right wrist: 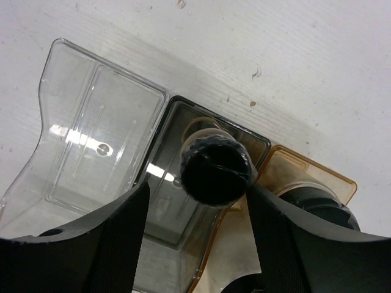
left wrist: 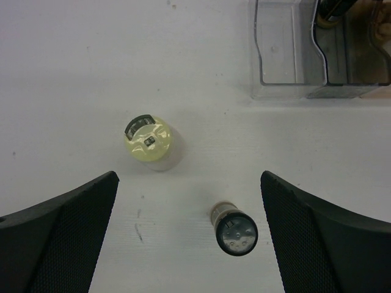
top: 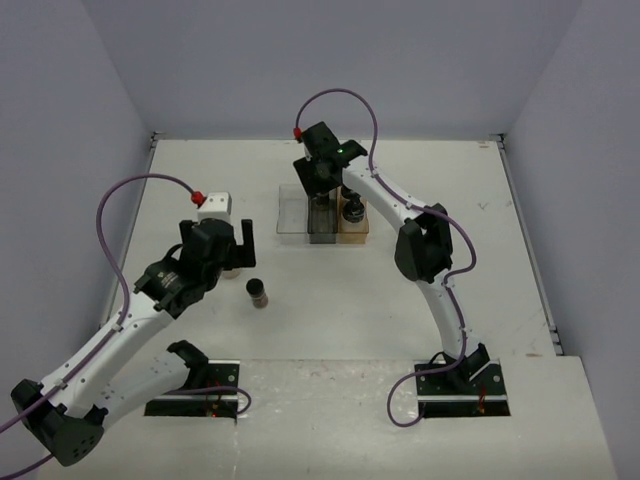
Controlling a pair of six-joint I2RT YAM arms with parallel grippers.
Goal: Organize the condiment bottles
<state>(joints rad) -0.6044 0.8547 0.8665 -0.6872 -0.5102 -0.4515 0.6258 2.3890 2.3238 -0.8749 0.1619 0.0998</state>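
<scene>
Yellow-green-capped bottle (left wrist: 148, 138) stands apart from black-capped bottle (left wrist: 234, 229), well short of tray (left wrist: 284, 49) edge.

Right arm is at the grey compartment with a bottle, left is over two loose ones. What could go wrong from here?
1. The black-capped bottle in the grey compartment looks pressed to one finger of the right gripper; lifting away could tip it.
2. The left gripper, open, is well above both the yellow-green-capped bottle and another dark-capped bottle; lowering it may knock one over.

From above, the left end effector (top: 217, 240) hides most of the yellow-capped bottle (left wrist: 148, 138); the tan compartment's bottle (right wrist: 317, 204) is half hidden.
</scene>
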